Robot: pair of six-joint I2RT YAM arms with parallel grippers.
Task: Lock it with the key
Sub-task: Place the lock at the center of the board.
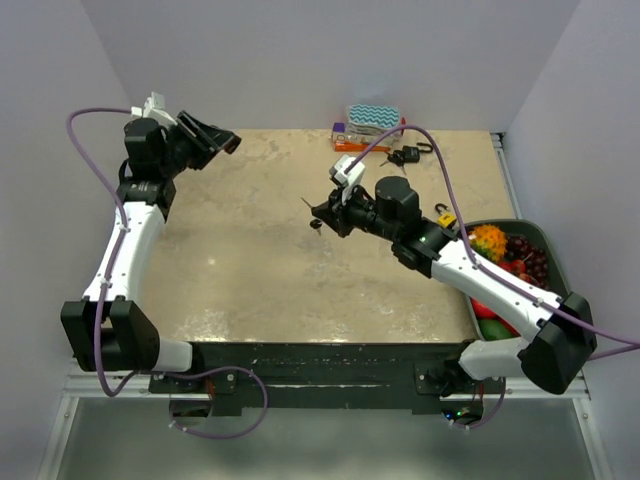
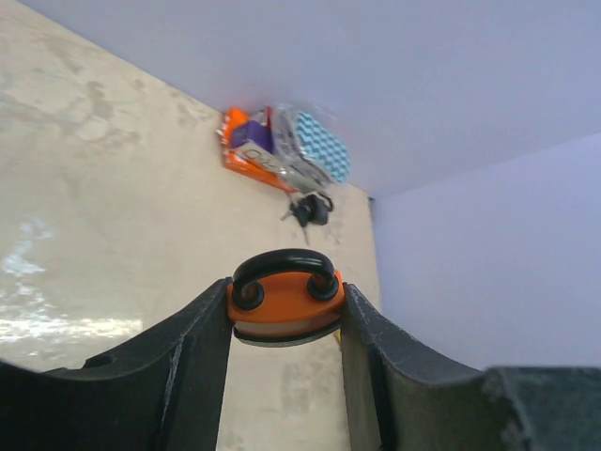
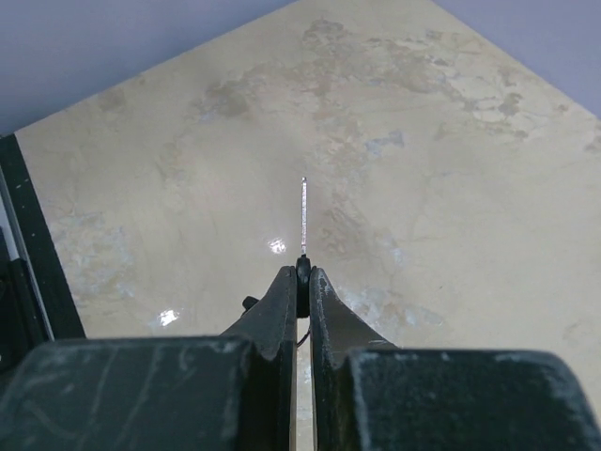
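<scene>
The key (image 3: 303,211) is pinched in the tightly closed right end effector (image 3: 302,280) over the worktop (image 3: 423,141). The orange padlock (image 2: 285,303) is gripped in the half-open left end effector (image 2: 285,324), far left. The two should be lined up straight first.

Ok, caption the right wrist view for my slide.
Right gripper pinching the key, blade pointing out over the beige tabletop.

The left arm (image 1: 125,250) at frame left and the right arm (image 1: 490,275) at lower right share white link shells, chunky black joints, matte black tapered jaws and a looping purple cable (image 1: 70,125) each.
</scene>
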